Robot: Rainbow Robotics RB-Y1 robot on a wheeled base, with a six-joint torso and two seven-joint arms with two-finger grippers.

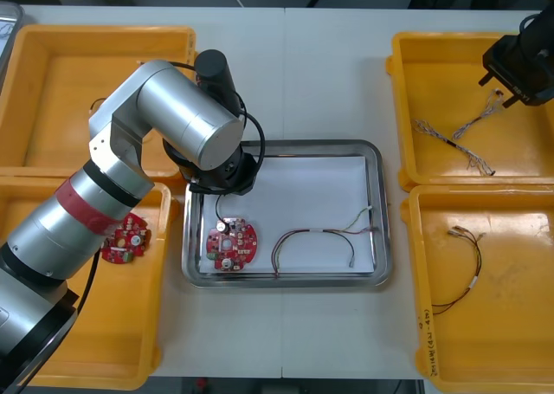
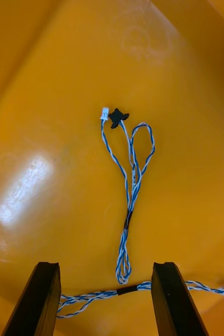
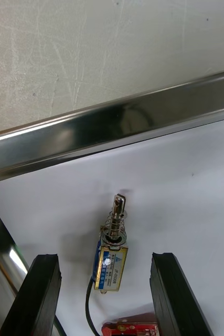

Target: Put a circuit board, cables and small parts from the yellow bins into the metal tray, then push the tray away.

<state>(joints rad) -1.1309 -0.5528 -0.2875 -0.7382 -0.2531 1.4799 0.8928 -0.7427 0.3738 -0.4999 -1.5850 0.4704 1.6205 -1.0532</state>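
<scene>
Left gripper (image 3: 105, 261) is down over the far left corner of the metal tray (image 1: 382, 205). Its black fingers (image 3: 45, 294) are spread wide with nothing pinched. A small metal part (image 3: 112, 254) lies loose on the tray's white inside, right between them and touching neither. Its long axis runs straight away from the fingers. The spring-and-pin end points at the shiny tray rim and the boxy labelled end sits back toward the wrist, with a thin black lead coming off it.

Just behind that part is the round red circuit board (image 1: 231, 244), flat in the tray's near left corner. A thin cable (image 1: 316, 241) loops along the tray's near edge, one end trailing up toward the right rim. Another red board (image 1: 125, 241) sits in the near left yellow bin (image 1: 52, 342).

Right gripper (image 2: 106, 269) hangs over the far right yellow bin (image 1: 407, 91), fingers apart too and holding nothing. Below it is a twisted blue and white cable (image 2: 130, 189) folded into a long loop. Its long axis points away from the fingers, with the white and black plugs at the far end. A second twisted cable (image 2: 127, 289) lies crosswise between the fingertips.

The near right bin (image 1: 519, 359) has a black cable (image 1: 459, 273).
</scene>
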